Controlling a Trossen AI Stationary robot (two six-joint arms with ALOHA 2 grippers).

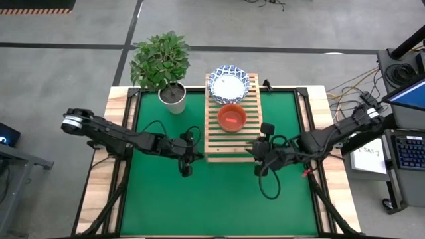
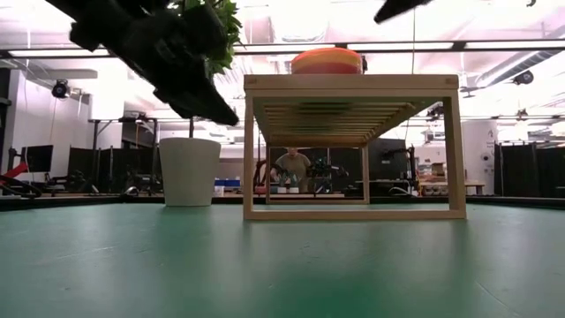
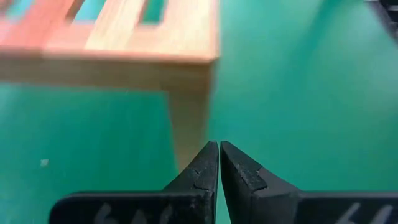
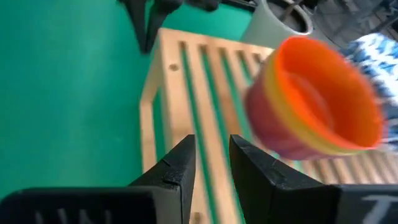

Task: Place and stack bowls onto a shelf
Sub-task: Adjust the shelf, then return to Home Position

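The wooden slatted shelf (image 1: 232, 126) stands on the green mat. On its far end lies a stack of white bowls with blue patterned rims (image 1: 229, 83). In the shelf's middle sits a stack of plastic bowls, red on top (image 1: 232, 117), with a yellow rim showing under it in the right wrist view (image 4: 314, 99). My left gripper (image 1: 186, 166) hovers shut above the mat, just left of the shelf's near end (image 3: 219, 152). My right gripper (image 1: 260, 163) is open over the shelf's near right corner, empty (image 4: 211, 155).
A white pot with a leafy plant (image 1: 172, 97) stands at the mat's far left, close to the shelf. Bare green mat (image 1: 219, 199) lies toward the near edge. A person sits in the room beyond the table (image 2: 293, 168).
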